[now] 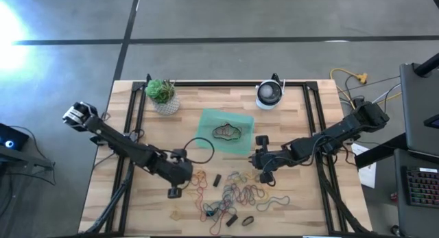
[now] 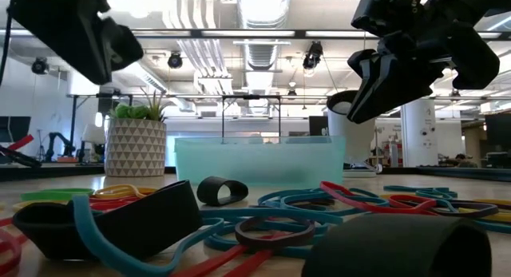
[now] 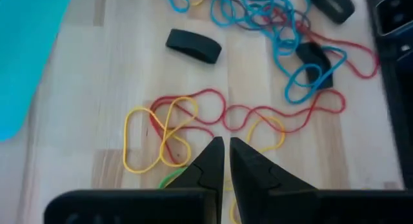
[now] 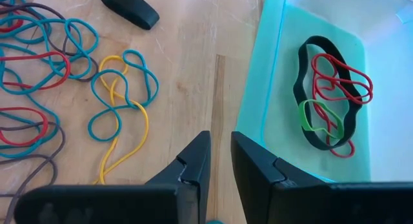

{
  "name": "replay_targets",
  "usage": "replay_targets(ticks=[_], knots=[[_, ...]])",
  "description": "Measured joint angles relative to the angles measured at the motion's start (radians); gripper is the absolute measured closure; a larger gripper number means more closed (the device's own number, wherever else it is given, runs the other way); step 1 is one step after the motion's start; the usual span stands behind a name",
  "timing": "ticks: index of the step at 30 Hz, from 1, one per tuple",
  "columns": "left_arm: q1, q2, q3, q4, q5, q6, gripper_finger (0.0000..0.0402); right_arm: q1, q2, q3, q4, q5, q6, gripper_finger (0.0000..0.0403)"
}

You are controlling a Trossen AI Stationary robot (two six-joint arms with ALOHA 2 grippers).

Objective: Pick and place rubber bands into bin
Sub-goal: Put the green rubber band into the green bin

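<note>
The rubber bands point(image 1: 236, 193) lie in a loose heap on the table's near middle, in blue, red, yellow and dark colours. The bin point(image 1: 225, 132) is a translucent green tray beyond them. A dark, a red and a green band point(image 4: 329, 95) lie inside it. My left gripper point(image 1: 180, 173) hangs shut and empty left of the heap, above red and yellow bands point(image 3: 174, 127). My right gripper point(image 1: 264, 168) hovers raised by the bin's near right side, above the wall point(image 4: 258, 88). Its fingers are a narrow gap apart with nothing between them.
A small white pot with a plant point(image 1: 163, 97) stands at the far left and a round white device point(image 1: 269, 94) at the far right. Wide black bands point(image 3: 193, 46) point(image 4: 129, 9) lie among the thin ones. A large dark loop point(image 1: 199, 150) of my left arm's cable hangs left of the bin.
</note>
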Motion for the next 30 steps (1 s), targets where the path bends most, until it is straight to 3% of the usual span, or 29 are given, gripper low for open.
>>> replay_targets(ticks=[4, 16, 30], knots=[[-0.003, 0.008, -0.039, -0.002, 0.007, -0.011, 0.0392, 0.000, 0.000, 0.000, 0.000, 0.000, 0.002, 0.0346], [-0.004, 0.186, -0.063, 0.007, 0.089, -0.035, 0.0374, 0.000, 0.000, -0.006, 0.006, 0.000, 0.000, 0.0346], [-0.004, 0.196, -0.069, 0.009, 0.150, -0.063, 0.0345, 0.000, 0.000, -0.010, 0.014, 0.000, -0.001, 0.0346]])
